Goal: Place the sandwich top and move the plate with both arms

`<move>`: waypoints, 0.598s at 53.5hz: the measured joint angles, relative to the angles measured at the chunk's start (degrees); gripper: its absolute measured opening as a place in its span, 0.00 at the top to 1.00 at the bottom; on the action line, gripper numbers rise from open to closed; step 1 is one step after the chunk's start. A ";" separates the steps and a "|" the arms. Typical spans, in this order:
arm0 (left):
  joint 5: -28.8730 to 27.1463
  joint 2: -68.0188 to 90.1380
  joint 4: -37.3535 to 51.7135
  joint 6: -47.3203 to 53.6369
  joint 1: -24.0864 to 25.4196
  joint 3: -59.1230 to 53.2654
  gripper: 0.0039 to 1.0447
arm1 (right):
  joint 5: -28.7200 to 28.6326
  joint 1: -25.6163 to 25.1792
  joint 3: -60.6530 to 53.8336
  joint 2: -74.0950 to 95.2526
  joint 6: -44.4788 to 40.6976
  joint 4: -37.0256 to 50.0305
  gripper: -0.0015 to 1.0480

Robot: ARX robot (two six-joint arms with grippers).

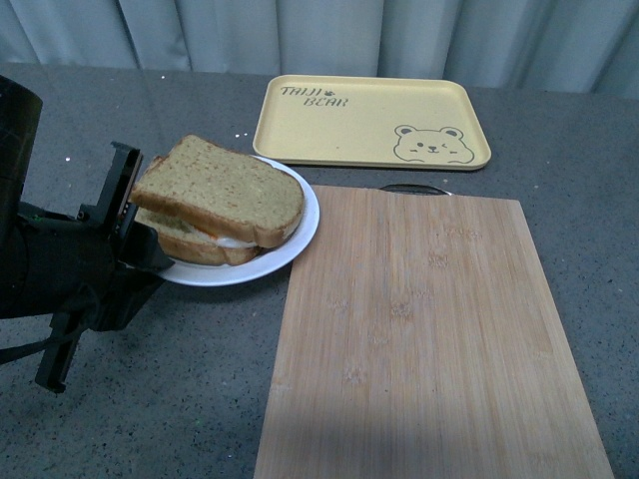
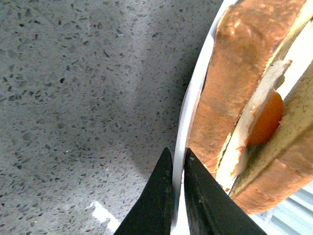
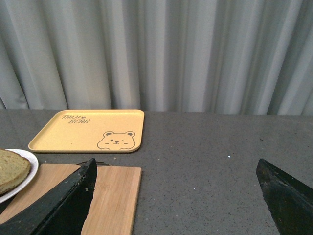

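Jaws, left: closed on the left rim of the plate (image 1: pixel 300 235). In the left wrist view the two black fingers (image 2: pixel 156 200) pinched the white edge between them. Left arm (image 1: pixel 50 269): bulky and black, at the left of the front view, meeting the plate's left side.

Jaws, right: spread wide with nothing between them. The two black fingers (image 3: pixel 63 205) stood at opposite sides of the right wrist view, above the counter (image 1: pixel 180 399).

Sandwich top (image 1: pixel 220 190): one thick slice of tan-brown speckled bread with a darker crust. It lay on the lower slice (image 1: pixel 200 246), set slightly askew so that the lower slice showed at the near edge.

Fried egg (image 2: pixel 266 122): orange yolk and white, sandwiched between the two slices.

Plate: round, white and shallow, carrying the whole sandwich. It sat left of the cutting board, with its right rim at the board's far left corner. Whether it rested on the counter or was raised off it could not be told.

Cutting board (image 1: pixel 429 319): pale bamboo, bare, lying on the counter.

Tray (image 1: pixel 329 135): yellow, rectangular and bear-printed, beyond the board.

Counter: dark grey, speckled.

Curtain (image 1: pixel 349 35): grey, pleated, behind the counter.
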 joint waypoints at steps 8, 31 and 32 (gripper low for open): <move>1.53 -0.13 6.34 -1.90 0.70 -2.67 0.96 | 0.00 0.00 0.00 0.00 0.00 0.00 0.09; 4.17 -0.83 32.57 -9.46 0.85 -9.11 0.97 | 0.00 -0.02 0.00 0.00 0.00 0.00 0.09; 4.17 -0.83 32.79 -9.55 0.83 -9.05 0.97 | 0.00 0.00 0.00 0.00 0.00 0.00 0.09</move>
